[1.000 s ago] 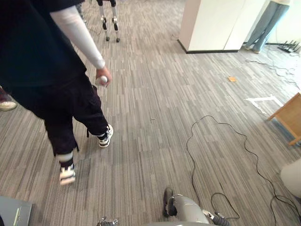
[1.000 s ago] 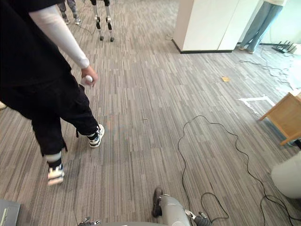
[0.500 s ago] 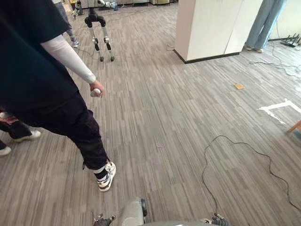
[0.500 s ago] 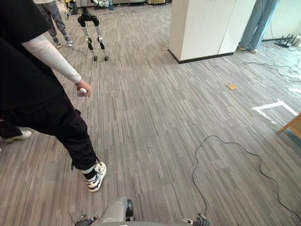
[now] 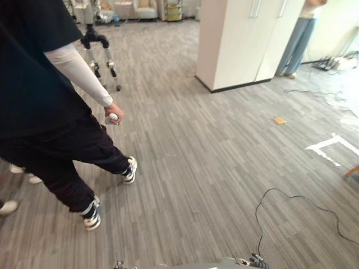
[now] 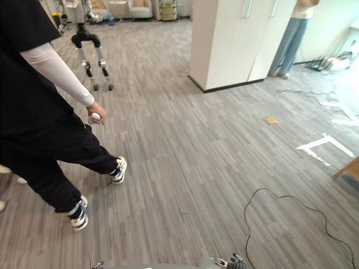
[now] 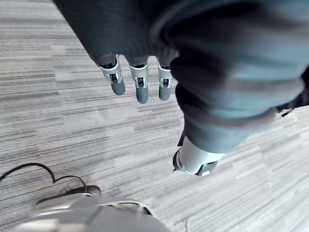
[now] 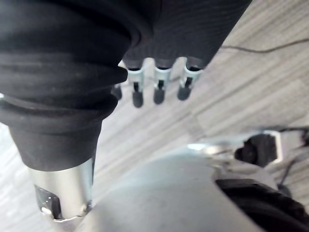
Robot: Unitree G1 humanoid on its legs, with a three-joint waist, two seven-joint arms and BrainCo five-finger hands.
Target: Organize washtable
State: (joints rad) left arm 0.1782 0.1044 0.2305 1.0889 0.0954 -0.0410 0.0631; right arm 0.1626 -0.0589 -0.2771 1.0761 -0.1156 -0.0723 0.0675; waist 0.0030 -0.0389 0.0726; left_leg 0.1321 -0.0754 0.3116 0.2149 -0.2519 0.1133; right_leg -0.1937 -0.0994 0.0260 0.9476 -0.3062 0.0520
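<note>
- Grey carpet (image 5: pixel 213 168) lies ahead; the washtable's place cannot be told.
- Left hand (image 7: pixel 141 89) and right hand (image 8: pixel 159 92) hang relaxed, holding nothing.
- The robot had best walk steadily, giving the person (image 5: pixel 39 101) room.

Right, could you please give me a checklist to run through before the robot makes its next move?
1. Left hand free, fingers straight: ok.
2. Right hand free, fingers straight: ok.
3. Washtable located: cannot tell; ahead lie grey floor and a white cabinet.
4. Clearance on the robot's left: not ok, a person in black is close.
5. Clearance far right: ok, the second person stands off by the cabinet.
6. Floor ahead: ok, a small yellow scrap lies off right.
</note>
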